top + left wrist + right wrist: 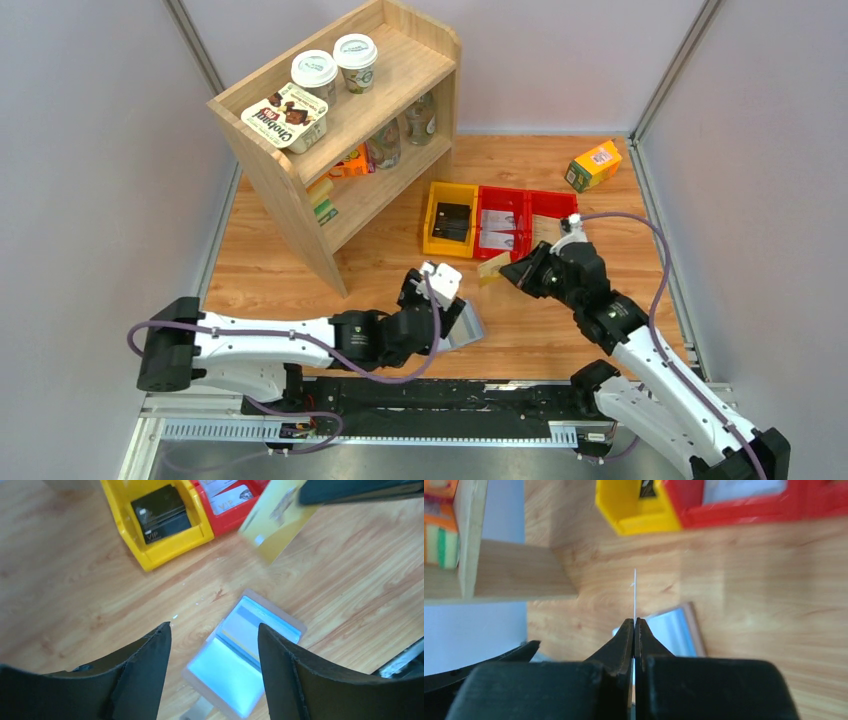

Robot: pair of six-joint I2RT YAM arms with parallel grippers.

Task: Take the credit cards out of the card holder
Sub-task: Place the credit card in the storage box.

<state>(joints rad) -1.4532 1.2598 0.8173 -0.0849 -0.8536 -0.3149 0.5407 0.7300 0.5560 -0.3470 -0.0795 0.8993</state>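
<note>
credit cards (231, 499) inside red bin (232, 522)

A lab robot cell: plain grey walls (90, 150) on metal posts (192, 45) box in a wooden table (262, 275), two arms (260, 340) bolted to a rail (430, 395) at its near edge, a small shelf (400, 70) of staged cups (315, 72)
</note>
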